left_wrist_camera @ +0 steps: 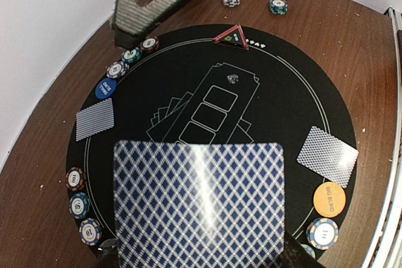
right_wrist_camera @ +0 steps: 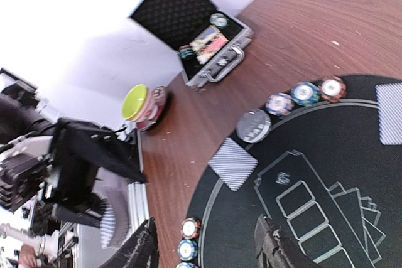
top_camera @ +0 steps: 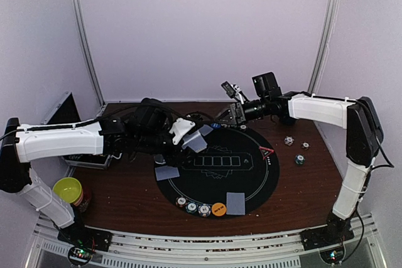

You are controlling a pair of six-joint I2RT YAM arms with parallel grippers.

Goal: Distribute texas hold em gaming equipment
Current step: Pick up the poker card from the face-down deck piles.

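My left gripper (top_camera: 183, 131) is shut on a stack of grey-blue-backed playing cards (left_wrist_camera: 198, 205), held above the left edge of the round black mat (top_camera: 251, 183). Single cards (left_wrist_camera: 94, 119) (left_wrist_camera: 326, 155) lie face down on the mat. Rows of striped poker chips (left_wrist_camera: 80, 205) (left_wrist_camera: 130, 54) sit along its rim, with a blue button (left_wrist_camera: 105, 88), an orange button (left_wrist_camera: 329, 199) and a red triangle marker (left_wrist_camera: 231, 37). My right gripper (right_wrist_camera: 206, 230) hangs open and empty over the mat's far edge.
Three loose chips (top_camera: 300, 159) lie on the wooden table right of the mat. An open metal case (right_wrist_camera: 195, 36) stands at the back left. A yellow-green bowl (top_camera: 68, 189) sits at the front left, near the left arm's base.
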